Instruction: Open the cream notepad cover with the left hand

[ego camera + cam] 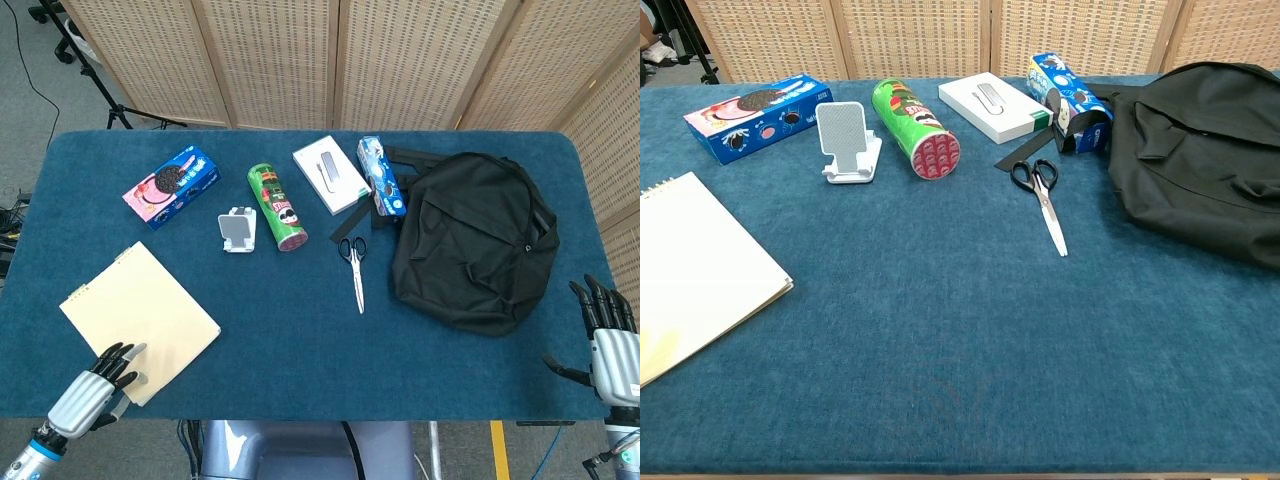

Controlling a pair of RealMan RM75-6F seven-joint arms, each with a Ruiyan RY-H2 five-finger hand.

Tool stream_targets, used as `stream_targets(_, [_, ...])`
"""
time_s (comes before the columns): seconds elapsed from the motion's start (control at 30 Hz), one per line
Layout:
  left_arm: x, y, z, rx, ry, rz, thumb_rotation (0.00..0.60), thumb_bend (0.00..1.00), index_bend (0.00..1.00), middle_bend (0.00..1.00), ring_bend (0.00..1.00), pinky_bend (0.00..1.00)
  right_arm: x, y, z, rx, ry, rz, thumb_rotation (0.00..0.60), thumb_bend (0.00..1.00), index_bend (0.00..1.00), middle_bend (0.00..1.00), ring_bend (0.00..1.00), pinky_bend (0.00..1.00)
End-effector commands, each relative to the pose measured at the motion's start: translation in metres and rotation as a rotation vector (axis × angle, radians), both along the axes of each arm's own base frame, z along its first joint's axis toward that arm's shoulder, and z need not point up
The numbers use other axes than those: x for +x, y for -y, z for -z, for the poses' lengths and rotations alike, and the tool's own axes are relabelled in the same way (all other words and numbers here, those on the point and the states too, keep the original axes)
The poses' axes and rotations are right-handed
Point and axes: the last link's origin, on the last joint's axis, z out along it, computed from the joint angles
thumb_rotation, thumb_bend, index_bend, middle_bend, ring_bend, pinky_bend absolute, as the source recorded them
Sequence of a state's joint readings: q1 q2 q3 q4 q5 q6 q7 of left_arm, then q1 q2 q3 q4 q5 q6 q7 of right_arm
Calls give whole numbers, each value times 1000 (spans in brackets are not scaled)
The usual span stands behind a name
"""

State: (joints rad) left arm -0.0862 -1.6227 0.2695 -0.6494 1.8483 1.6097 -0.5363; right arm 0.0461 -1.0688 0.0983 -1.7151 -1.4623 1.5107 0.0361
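flat cream paper notepad [138,318] is laid shut at the table's near-left corner | its near corner is touched by the left hand [100,380], fingers spread, nothing gripped (prob lining up to lift the cover) | right hand [608,335] is parked wide, empty, beside the black fabric backpack [475,240]

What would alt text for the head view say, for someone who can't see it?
The robot's left hand rests its fingers on the near corner of a closed cream notepad on a blue table. Further back lie snack boxes, a green chip can, scissors and a black backpack; the right hand waits open at the table's edge.
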Motion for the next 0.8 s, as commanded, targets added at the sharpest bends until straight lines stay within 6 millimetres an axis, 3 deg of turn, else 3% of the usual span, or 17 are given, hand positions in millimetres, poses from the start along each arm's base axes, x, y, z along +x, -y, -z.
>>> stream_targets(0.03, [1, 0, 1, -9, 21, -8, 600, 583, 609, 0, 0, 0, 0, 0, 0, 2, 1, 0, 600, 156, 47, 0, 0, 0])
stream_targets(0.17, [2, 1, 1, -30, 34, -10, 600, 585, 738, 0, 0, 0, 0, 0, 0, 3, 2, 1, 600, 156, 47, 0, 0, 0])
stream_targets(0.8, [14, 11, -4, -69, 45, 43, 600, 683, 749, 0, 0, 0, 0, 1, 1, 6, 7, 3, 600, 156, 47, 0, 0, 0])
